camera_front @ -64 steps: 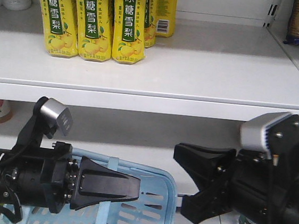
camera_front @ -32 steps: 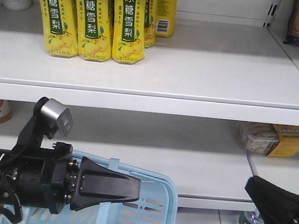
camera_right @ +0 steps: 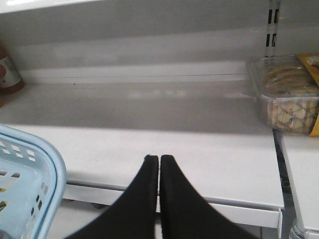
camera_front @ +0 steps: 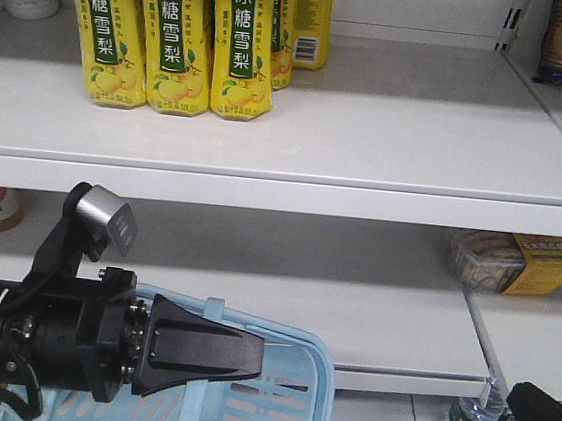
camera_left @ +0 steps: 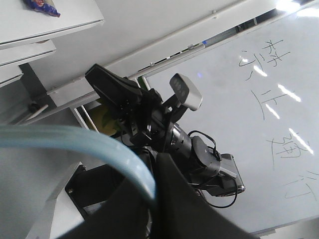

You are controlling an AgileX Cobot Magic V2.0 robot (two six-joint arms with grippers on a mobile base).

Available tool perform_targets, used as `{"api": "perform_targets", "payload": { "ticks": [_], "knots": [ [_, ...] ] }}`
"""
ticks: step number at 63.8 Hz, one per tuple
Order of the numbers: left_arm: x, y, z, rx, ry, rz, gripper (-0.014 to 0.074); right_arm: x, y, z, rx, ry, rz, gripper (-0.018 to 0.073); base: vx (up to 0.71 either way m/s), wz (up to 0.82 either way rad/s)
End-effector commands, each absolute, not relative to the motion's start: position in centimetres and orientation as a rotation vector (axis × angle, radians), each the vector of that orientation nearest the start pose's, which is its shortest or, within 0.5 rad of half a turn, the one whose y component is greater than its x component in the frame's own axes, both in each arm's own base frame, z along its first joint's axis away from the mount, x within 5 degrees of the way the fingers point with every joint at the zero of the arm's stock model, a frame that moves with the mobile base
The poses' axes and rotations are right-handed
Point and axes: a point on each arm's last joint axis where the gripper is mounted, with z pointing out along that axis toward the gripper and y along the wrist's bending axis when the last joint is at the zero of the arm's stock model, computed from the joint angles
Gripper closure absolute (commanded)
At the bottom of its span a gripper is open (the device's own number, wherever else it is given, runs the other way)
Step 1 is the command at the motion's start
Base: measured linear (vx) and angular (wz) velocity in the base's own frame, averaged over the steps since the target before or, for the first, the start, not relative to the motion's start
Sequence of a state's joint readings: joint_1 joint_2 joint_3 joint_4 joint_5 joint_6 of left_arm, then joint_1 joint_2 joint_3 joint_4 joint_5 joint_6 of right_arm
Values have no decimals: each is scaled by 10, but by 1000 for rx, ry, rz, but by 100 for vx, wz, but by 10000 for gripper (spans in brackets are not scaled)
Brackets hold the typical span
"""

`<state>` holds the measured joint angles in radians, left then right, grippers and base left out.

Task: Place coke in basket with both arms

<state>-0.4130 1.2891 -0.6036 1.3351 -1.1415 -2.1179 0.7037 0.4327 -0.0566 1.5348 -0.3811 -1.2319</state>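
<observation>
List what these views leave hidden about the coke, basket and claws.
- Coke: in no view. The basket interior is cut off by the front view's bottom edge and covered by the left claw.
- Right claw: the front view crops that arm to a black corner; only the wrist views show its shut tips.
- Basket's full outline: cropped in every view.

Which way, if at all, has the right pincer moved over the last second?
Yes. The right pincer dropped down and rightward: from beside the basket, level with the lower shelf, to the bottom right corner below that shelf.
</observation>
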Motion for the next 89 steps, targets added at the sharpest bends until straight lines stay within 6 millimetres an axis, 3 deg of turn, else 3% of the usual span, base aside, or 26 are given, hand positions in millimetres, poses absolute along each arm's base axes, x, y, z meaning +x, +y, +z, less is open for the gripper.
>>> {"api": "perform_targets", "payload": {
  "ticks": [1, 33, 56, 68, 89],
  "knots": [
    [157, -161, 310, 427, 1806, -2175, 603, 91, 32, 213, -127, 1799, 336, 564, 0, 0],
    [158, -161, 310, 422, 1803, -2176, 603, 91, 32, 213, -128, 1799, 335, 564, 0, 0],
    [152, -158, 326, 389, 1676, -2246, 603, 91, 32, 213, -128, 1799, 335, 564, 0, 0],
    [136, -154, 331, 395, 1624, -2278, 603, 91, 32, 213, -128, 1799, 335, 564, 0, 0],
    [109, -139, 317, 281, 1583, -2328, 603, 91, 32, 213, -128, 1799, 335, 564, 0, 0]
  ]
}}
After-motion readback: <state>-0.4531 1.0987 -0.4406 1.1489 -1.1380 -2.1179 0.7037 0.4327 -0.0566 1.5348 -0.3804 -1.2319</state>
